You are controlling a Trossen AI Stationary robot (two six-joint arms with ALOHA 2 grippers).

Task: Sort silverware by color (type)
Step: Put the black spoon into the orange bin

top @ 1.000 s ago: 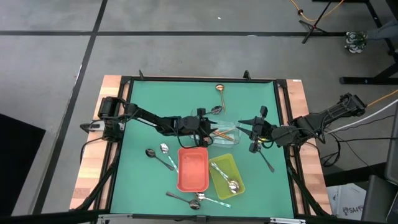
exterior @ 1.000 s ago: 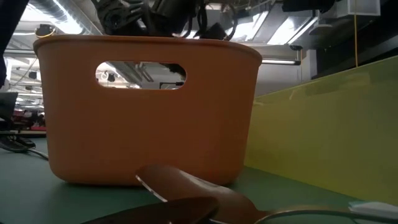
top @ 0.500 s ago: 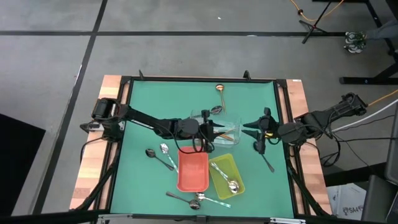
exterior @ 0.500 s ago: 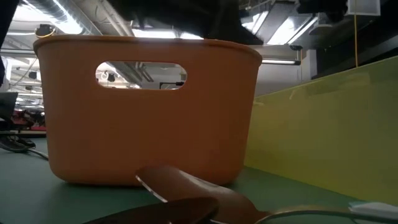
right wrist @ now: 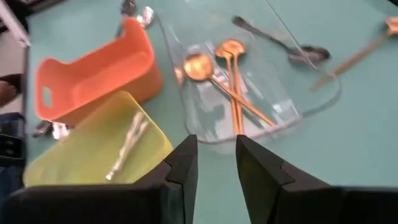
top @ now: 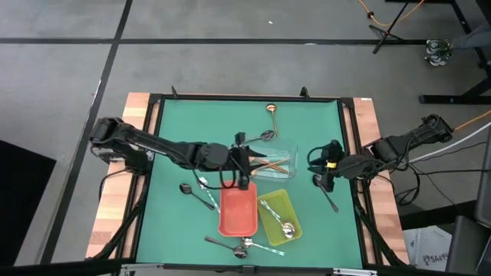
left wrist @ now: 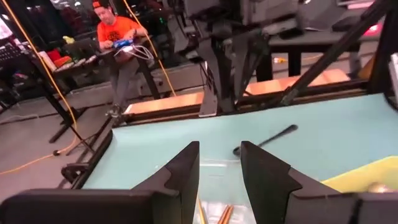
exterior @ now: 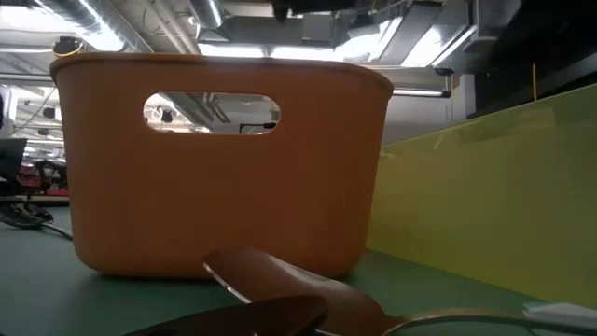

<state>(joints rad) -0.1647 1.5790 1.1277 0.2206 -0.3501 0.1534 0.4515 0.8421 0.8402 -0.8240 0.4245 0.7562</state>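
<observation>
As the left gripper (top: 244,159) pulled back, the copper spoons (top: 275,163) lay in the clear tray (top: 288,154).
Both claws stood open and empty at mid-frame; the right gripper (top: 321,170) had drifted rightward.

Clear tray (top: 276,163) mid-tabletop (top: 176,138) holds copper-gold spoons (top: 275,164). Left pincer (top: 244,165) hangs at the tray's left edge; right pincer (top: 321,167) sits off to the tray's right. Red tray (top: 238,208) and yellow-green tray (top: 279,218) lie just below it. A dark utensil (top: 329,199) lies lower right of the clear tray, a copper spoon (top: 271,113) above it.
</observation>
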